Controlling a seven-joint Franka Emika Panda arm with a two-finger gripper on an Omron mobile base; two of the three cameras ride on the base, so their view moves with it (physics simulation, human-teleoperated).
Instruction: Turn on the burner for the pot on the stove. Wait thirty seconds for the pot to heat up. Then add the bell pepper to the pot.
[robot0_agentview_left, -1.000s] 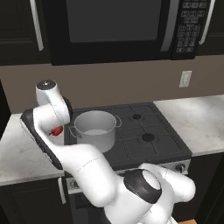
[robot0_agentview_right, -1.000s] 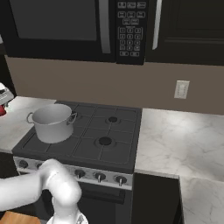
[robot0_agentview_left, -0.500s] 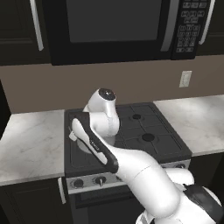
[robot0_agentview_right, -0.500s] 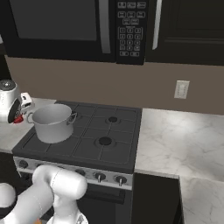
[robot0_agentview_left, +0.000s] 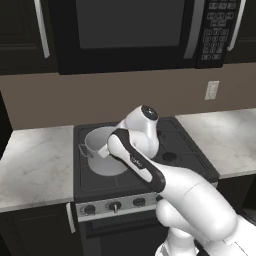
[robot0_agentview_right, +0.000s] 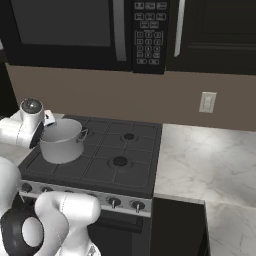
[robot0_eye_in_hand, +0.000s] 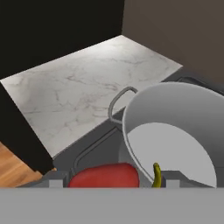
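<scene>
The bell pepper (robot0_eye_in_hand: 105, 176), bright red with a yellow-green stem, sits between my gripper's (robot0_eye_in_hand: 113, 182) fingers, which are shut on it. Just ahead of it in the hand view gapes the pot (robot0_eye_in_hand: 175, 131), silver-grey with nothing inside and its loop handle (robot0_eye_in_hand: 121, 99) towards the counter. The pepper hangs at the pot's near rim, partly over the black stove (robot0_eye_in_hand: 94, 148). From the base, the pot (robot0_agentview_left: 100, 150) (robot0_agentview_right: 62, 141) stands on the stove's (robot0_agentview_left: 172, 145) (robot0_agentview_right: 125, 150) front-left burner. My arm crosses in front of it in the left base view.
A row of knobs (robot0_agentview_left: 115, 205) (robot0_agentview_right: 114, 201) runs along the stove's silver front. Marble counters lie to the left (robot0_agentview_left: 35, 160) and right (robot0_agentview_right: 200, 160). A black microwave (robot0_agentview_left: 130, 30) hangs low above the stove. A wall outlet (robot0_agentview_right: 207, 102) is at the right.
My arm has swung from over the left counter to the pot, carrying the pepper with it. The pot has stayed in place.
</scene>
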